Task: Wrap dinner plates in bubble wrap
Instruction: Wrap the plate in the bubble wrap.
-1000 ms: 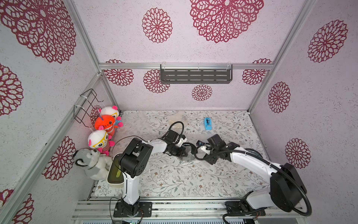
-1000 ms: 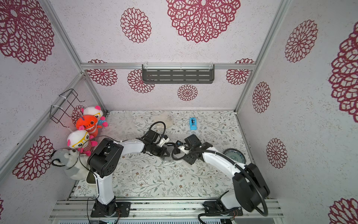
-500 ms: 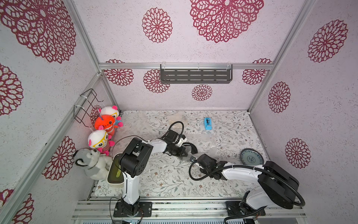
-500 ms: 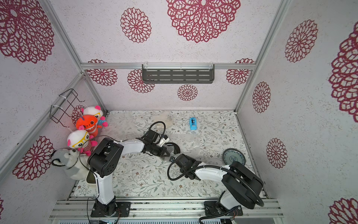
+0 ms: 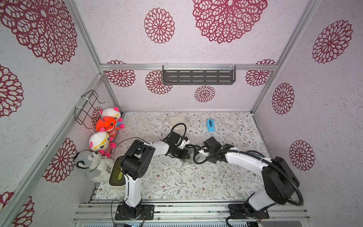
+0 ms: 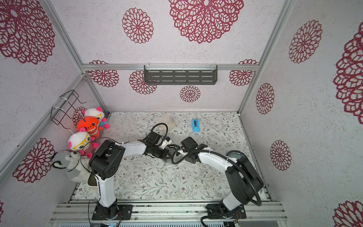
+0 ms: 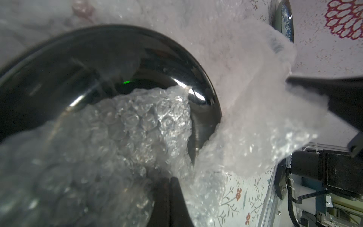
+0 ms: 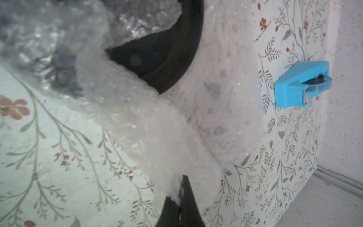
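Floral tabletop: work sits mid-table, between both arms.
Bubble wrap: one flap lies over the plate; its free corner is newly pinched, so the next fold looks ready to start.
Black plate: on the wrap, half bare.
Right gripper: swung back in, jaws now fully closed on that corner.
Left gripper: closed, apparently holding the first flap.

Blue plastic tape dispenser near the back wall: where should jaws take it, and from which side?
Probably across the two flat long sides of the blue plastic tape dispenser, coming straight down from above: it stands free on the floral table, narrow and elongated.
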`<state>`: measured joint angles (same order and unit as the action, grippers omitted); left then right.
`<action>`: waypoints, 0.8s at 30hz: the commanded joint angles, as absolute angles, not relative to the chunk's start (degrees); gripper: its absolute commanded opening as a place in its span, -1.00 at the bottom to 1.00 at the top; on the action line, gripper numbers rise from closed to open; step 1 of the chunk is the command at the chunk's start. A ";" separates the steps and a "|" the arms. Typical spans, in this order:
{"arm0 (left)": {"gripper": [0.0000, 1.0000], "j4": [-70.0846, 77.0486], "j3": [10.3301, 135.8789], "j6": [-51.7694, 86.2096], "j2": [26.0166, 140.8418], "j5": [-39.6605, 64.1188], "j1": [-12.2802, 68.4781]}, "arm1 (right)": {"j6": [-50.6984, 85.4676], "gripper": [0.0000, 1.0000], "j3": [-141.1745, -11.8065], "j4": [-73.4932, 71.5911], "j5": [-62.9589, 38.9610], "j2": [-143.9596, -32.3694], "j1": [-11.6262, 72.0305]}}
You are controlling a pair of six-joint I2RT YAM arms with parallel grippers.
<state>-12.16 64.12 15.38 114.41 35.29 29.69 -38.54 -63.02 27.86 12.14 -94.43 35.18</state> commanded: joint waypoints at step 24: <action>-1.00 -14.30 62.14 16.65 116.61 32.86 28.51 | 1.46 0.60 -67.03 30.87 -7.62 -90.17 9.92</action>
<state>-11.31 64.12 15.90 114.61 35.57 29.41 -17.50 -73.65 35.92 1.83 -99.70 14.11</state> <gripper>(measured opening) 0.039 0.767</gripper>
